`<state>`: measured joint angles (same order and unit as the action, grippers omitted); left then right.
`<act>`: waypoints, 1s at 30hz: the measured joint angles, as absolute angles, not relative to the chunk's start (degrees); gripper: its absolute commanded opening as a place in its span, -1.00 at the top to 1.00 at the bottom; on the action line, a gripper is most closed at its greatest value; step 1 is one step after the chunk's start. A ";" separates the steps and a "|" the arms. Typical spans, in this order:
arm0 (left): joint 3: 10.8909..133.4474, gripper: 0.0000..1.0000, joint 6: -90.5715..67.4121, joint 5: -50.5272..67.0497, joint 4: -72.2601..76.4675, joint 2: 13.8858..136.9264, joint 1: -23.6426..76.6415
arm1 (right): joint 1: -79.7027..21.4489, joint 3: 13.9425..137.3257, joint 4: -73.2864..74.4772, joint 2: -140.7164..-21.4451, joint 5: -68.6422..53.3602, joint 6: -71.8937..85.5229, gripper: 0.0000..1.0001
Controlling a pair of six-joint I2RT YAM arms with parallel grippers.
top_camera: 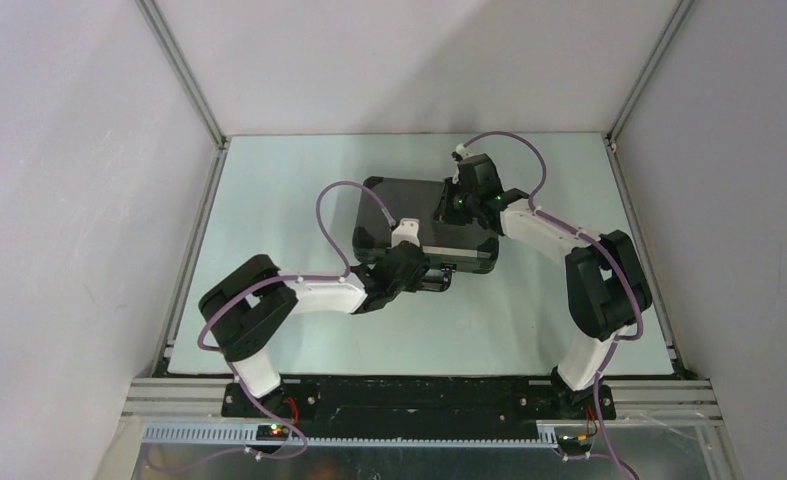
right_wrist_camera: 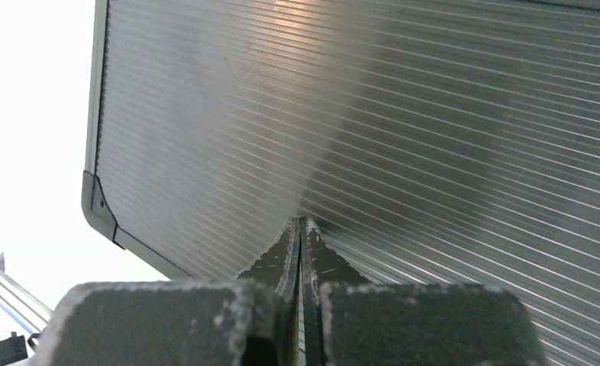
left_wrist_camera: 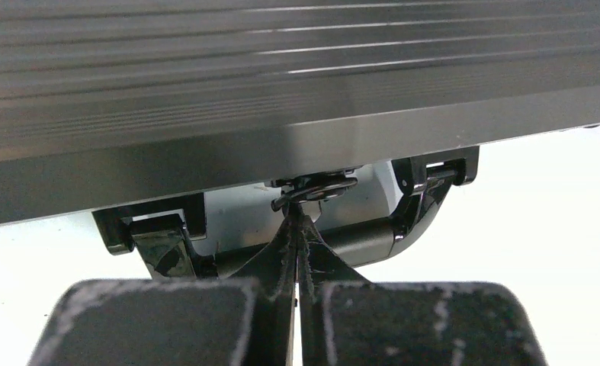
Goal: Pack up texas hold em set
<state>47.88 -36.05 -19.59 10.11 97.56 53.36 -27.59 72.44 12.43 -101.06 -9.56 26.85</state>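
While the black ribbed hard briefcase [top_camera: 409, 200] lies closed mid-tabletop, my right gripper [right_wrist_camera: 300, 225], fingers together, touches its lid; my left gripper [left_wrist_camera: 296, 221], likewise pinched empty, noses the black front handle; gripping it probably needs a precise nudge.

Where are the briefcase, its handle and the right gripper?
briefcase [top_camera: 419, 205], top external view, on the closed lid.
handle [left_wrist_camera: 365, 240], left wrist view, on its grip bar.
right gripper [right_wrist_camera: 300, 226], right wrist view, between the shut fingertips.

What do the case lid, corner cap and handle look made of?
The case lid is ribbed sheet with a dull sheen, likely aluminium or plastic. The corner cap is dark and smooth with a rivet, probably metal. The handle is glossy black, likely moulded plastic.
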 measured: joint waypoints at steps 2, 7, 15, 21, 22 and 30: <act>48.16 1.00 -36.05 -19.57 9.69 98.06 53.45 | -27.55 72.44 12.51 -101.06 -9.58 26.85 1.00; 48.82 1.00 -36.05 -19.53 9.23 98.74 53.91 | -27.46 72.44 12.56 -101.06 -9.80 26.83 1.00; 50.39 1.00 -36.27 -19.49 9.28 100.22 54.39 | -27.44 72.44 12.56 -101.06 -9.85 26.83 1.00; 51.44 1.00 -37.12 -20.84 8.47 100.82 54.70 | -27.40 72.42 12.58 -101.06 -9.85 26.83 1.00; 52.05 1.00 -37.19 -21.32 8.16 101.14 54.76 | -27.40 72.42 12.58 -101.06 -9.85 26.83 1.00; 54.81 1.00 -37.78 -24.32 4.16 102.26 55.64 | -27.40 72.42 12.60 -101.06 -9.85 26.83 1.00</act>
<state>54.81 -37.78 -24.32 4.16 102.26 55.64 -27.40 72.42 12.60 -101.06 -9.85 26.83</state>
